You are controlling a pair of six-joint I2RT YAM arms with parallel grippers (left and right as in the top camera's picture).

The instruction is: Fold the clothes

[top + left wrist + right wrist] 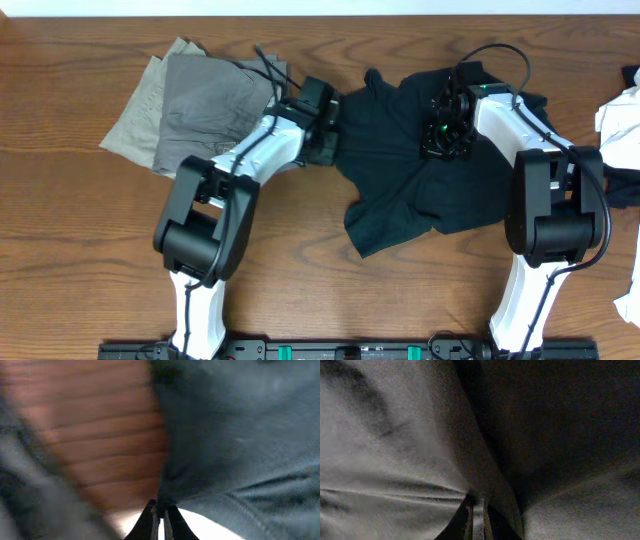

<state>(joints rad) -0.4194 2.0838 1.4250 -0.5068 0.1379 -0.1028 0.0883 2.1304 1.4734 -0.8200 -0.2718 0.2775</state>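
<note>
Black garment: I see the black garment (400,190) lying crumpled on the desk (80,230), from the centre over to the right, with one lobe spread toward the near edge.
Left end effector: the left end effector (161,519) is clenched on the left edge of the black garment. In my left wrist view the fingertips (148,524) meet with the dark cloth running down into them, and bare wood shows to the left.
Right end effector: the right end effector (477,520) is clenched on a raised fold in the middle part of the same garment. Its tips are nearly together with cloth pinched between them.
Grey piece: the grey piece (205,100) is at the far left of the desk, with its right edge just beside the left arm.
Khaki piece: the khaki piece (135,125) lies under the grey piece and sticks out to the left of it.
White cloth: I see white cloth (620,125) at the right edge of the desk, partly out of my view and apart from the black garment.
</note>
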